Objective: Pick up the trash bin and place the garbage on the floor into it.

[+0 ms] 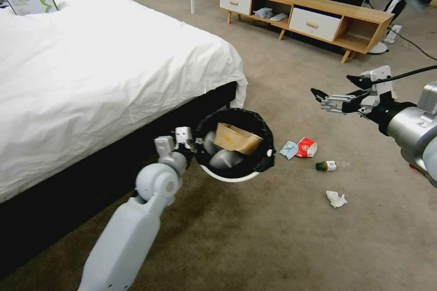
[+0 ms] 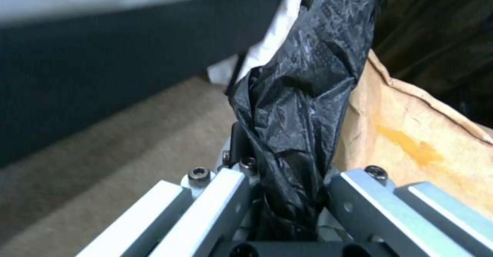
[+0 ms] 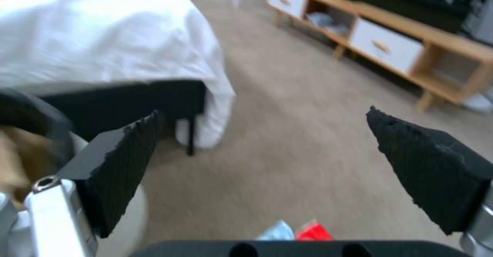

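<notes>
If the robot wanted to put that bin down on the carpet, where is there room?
Bare carpet lies ahead of the bed's corner toward the wooden cabinet, and nearer the robot below the tissue. It is crowded right of the trash bin: mask, red-white packet, bottle.

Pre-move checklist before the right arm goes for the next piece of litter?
1. Left tool clamped on the trash bin rim: ok.
2. Bin held off the carpet, opening facing up: ok.
3. Brown paper bag inside bin: ok.
4. Right tool open and empty: ok.
5. Mask, red-white packet, bottle, tissue lie unobstructed on carpet: ok.
6. Grip firm enough to hold: cannot tell.
</notes>
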{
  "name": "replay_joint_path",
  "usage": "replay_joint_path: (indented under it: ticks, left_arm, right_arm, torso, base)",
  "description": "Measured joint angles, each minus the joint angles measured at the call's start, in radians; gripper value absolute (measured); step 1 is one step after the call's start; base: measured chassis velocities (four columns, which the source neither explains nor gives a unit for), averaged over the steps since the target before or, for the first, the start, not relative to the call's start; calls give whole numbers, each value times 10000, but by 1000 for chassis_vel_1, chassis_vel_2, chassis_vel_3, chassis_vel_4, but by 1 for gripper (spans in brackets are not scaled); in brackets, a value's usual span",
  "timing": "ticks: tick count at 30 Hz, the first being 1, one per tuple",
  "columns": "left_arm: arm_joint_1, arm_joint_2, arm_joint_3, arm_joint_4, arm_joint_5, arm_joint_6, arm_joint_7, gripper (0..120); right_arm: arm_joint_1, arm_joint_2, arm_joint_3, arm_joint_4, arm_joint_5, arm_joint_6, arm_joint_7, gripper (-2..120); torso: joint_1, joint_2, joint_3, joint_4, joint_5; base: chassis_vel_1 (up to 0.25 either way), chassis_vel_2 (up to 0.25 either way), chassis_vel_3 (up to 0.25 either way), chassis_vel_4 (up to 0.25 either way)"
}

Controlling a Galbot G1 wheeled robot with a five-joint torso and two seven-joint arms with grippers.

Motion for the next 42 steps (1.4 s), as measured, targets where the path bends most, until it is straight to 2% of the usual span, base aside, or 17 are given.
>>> replay_joint_path:
  ticks: [5, 6, 9, 13, 16, 23, 28, 42]
  left_arm:
    - [196, 174, -453, -320, 12, 146, -34, 2]
    - [303, 298, -654, -470, 23, 190, -39, 2]
    - [430, 424, -829, -630, 28, 225, -41, 2]
    - [486, 480, -895, -691, 27, 234, -41, 2]
    - [590, 572, -1033, -778, -6, 244, -40, 2]
    - [606, 594, -1100, -791, -94, 244, -38, 2]
    - [686, 634, -1182, -880, -490, 258, -79, 2]
    - [811, 656, -1288, -915, -536, 260, -93, 2]
  right_arm:
    - [-285, 239, -124, -209, -140, -129, 358, 100]
    - [-416, 452, -181, -400, -235, -212, 486, 100]
    - [-528, 732, -270, -718, -282, -369, 749, 100]
    - [-606, 848, -306, -895, -289, -460, 845, 100]
    - [-825, 1167, -387, -1553, -284, -895, 1172, 100]
    - [-1095, 1439, -428, -2420, -555, -929, 1177, 100]
    - [-1311, 1934, -422, -3311, -978, -616, 839, 100]
    - [-1268, 2780, -374, -4924, -1850, 222, 80, 100]
  torso:
    - [0, 0, 0, 1, 0]
    - [0, 0, 0, 1, 0]
    - [0, 0, 0, 1, 1]
    - [0, 0, 0, 1, 1]
    - [0, 0, 2, -1, 1]
    - [0, 0, 1, -2, 2]
    - [0, 0, 1, 0, 2]
    - [0, 0, 1, 1, 2]
  base:
    - [0, 0, 0, 0]
    - [0, 0, 0, 0]
    - [0, 0, 0, 0]
    - [0, 0, 0, 0]
    - [0, 0, 0, 0]
    - [0, 0, 0, 0]
    - [0, 0, 0, 0]
    - [0, 0, 0, 0]
